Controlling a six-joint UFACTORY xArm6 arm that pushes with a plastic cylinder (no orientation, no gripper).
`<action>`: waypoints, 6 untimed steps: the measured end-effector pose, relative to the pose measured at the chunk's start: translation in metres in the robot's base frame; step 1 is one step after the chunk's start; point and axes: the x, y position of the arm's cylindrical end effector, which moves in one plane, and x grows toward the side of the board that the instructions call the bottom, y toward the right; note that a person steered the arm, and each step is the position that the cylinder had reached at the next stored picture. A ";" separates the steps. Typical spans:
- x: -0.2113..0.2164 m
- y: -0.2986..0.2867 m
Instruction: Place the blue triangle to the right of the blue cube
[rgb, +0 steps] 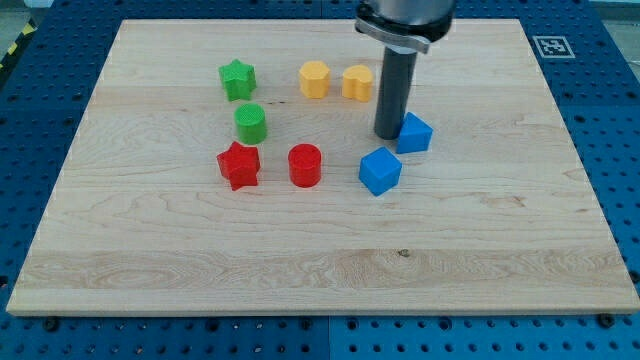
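Note:
The blue triangle lies right of the board's middle, up and to the right of the blue cube. The two are close but apart. My tip rests on the board against the triangle's left side, just above the cube. The dark rod rises from it to the view's top.
Two yellow blocks sit above, left of the rod. A green star, green cylinder, red star and red cylinder stand to the left. The wooden board ends near the view's right.

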 end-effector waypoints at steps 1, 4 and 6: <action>0.000 0.036; 0.010 0.059; 0.034 0.056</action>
